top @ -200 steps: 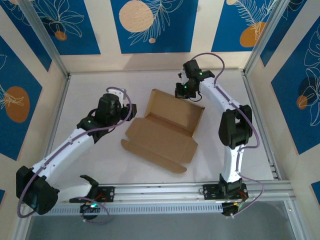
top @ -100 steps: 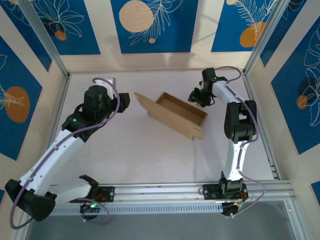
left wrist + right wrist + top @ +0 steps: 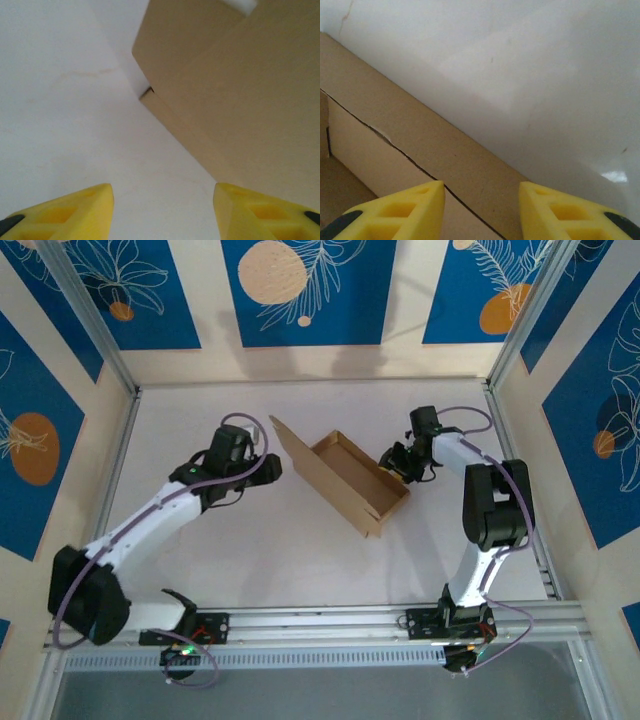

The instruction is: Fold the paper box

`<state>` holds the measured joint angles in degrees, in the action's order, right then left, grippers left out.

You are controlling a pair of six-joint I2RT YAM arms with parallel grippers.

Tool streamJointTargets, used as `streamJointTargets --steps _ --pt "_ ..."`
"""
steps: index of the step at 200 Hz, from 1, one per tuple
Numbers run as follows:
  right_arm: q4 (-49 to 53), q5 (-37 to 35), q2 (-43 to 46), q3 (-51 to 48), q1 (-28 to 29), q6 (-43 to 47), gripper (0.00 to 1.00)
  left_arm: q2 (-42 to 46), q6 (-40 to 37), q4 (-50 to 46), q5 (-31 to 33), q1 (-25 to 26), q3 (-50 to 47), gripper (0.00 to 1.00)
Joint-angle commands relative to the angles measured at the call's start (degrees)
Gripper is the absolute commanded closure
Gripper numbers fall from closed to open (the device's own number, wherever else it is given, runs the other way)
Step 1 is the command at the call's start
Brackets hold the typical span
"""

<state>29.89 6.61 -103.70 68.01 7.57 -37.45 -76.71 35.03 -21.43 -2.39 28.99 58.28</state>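
Observation:
The paper box (image 3: 350, 478) is plain brown cardboard, standing half-formed and skewed on the white table, with one flap (image 3: 290, 445) raised at its left end. My left gripper (image 3: 272, 468) is open just left of that flap. In the left wrist view the box (image 3: 240, 95) fills the upper right, and only bare table lies between the yellow fingers (image 3: 75, 210). My right gripper (image 3: 393, 462) is open at the box's right wall. In the right wrist view that brown wall (image 3: 420, 145) runs under the gap of the gripper (image 3: 482, 202).
The white table (image 3: 300, 560) is fenced by an aluminium frame, with a rail (image 3: 320, 620) along the near edge and posts at the back corners. Blue and cream patterned walls stand close behind and beside it.
The box went from lying open and flat to a raised, narrower shape, turned diagonally. My left gripper swung back, then closed in on its left flap. My right gripper dropped to its right wall.

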Motion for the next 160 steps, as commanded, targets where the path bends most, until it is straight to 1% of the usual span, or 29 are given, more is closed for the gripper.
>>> streamJointTargets --steps 1,28,54,70,89,110,118,127,137,149,160 --pt "-2.3 4.5 2.7 -3.2 3.0 -3.1 0.56 -4.1 3.5 5.5 -4.7 -0.4 1.5 0.45" --pt "-3.8 5.0 4.5 -6.0 6.5 -4.9 0.56 -11.3 1.8 5.2 -3.7 -0.7 7.4 0.45" --pt "-6.1 3.3 7.0 -9.5 10.5 -7.8 0.56 -18.0 3.1 7.8 -4.7 -1.0 12.8 0.44" --pt "-8.3 2.4 9.4 -12.3 12.9 -10.2 0.55 -22.9 2.6 7.5 -6.3 -1.4 17.1 0.44" --pt "-13.2 4.1 12.1 -16.0 15.2 -13.5 0.55 -27.9 1.8 8.4 -10.6 -2.7 21.5 0.44" --pt "-16.0 6.9 12.6 -15.7 18.2 -13.2 0.53 -31.8 0.3 9.3 -15.8 -4.0 26.3 0.44" --pt "-16.2 7.2 12.6 -15.2 18.9 -12.5 0.52 -32.9 -0.6 8.9 -17.6 -4.7 28.3 0.44" --pt "-14.8 5.5 13.1 -14.7 19.1 -12.0 0.51 -33.4 -1.6 7.6 -18.3 -5.8 30.2 0.44" --pt "-13.7 3.6 14.5 -14.9 18.4 -11.7 0.49 -32.6 -3.0 5.8 -16.7 -7.1 31.4 0.43" --pt "-12.5 1.7 16.9 -15.9 16.9 -11.7 0.39 -30.3 -4.6 4.1 -13.9 -9.0 31.3 0.42" --pt "-11.5 0.2 19.3 -16.6 15.7 -11.1 0.34 -27.7 -5.6 2.6 -11.6 -11.1 30.7 0.42"
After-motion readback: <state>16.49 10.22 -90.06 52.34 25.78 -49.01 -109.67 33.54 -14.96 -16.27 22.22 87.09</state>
